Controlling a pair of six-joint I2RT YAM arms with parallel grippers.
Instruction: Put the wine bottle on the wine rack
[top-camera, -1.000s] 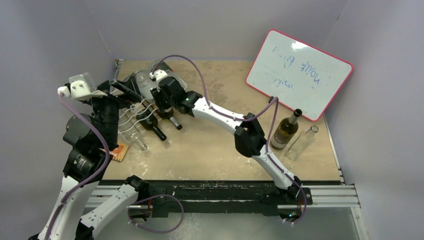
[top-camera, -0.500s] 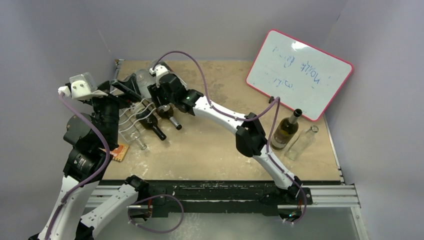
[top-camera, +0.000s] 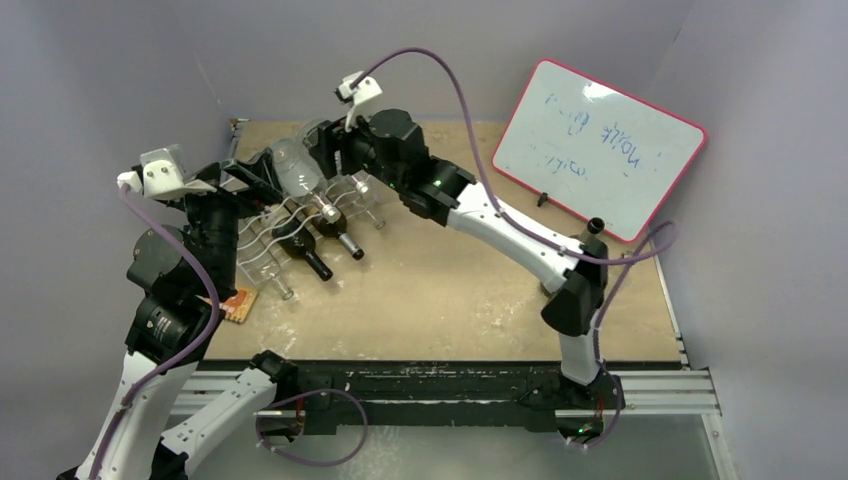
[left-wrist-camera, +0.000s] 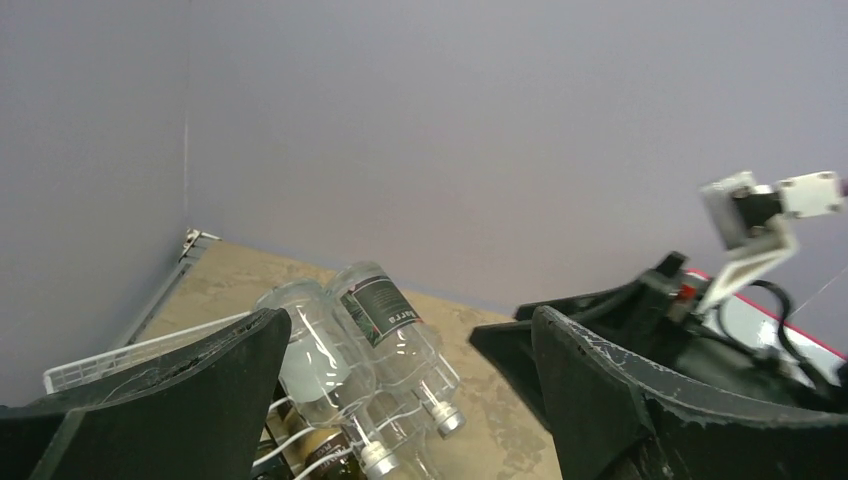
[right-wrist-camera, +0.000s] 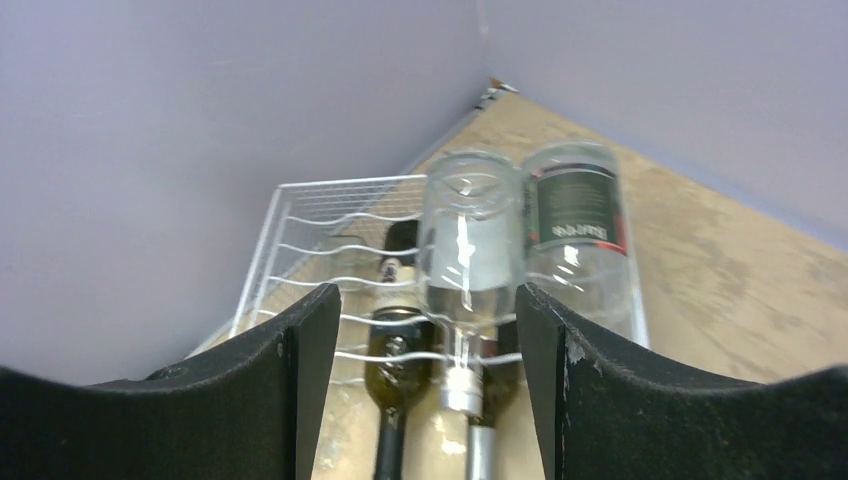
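Hovering above the back-left part of the desk (top-camera: 450, 290), the right gripper (right-wrist-camera: 420, 310) holds its jaws spread wide with nothing between them. Just below it, the clear wine bottle (right-wrist-camera: 468, 250) lies on the white wine rack (right-wrist-camera: 320, 235), its neck toward the arms. It rests over two dark bottles (right-wrist-camera: 392, 350), side by side with a labelled clear bottle (right-wrist-camera: 580, 225). The left gripper (left-wrist-camera: 408, 325) sits just left of the rack, jaws also wide and empty. A whiteboard (top-camera: 598, 145) leans at the desk's right rear.
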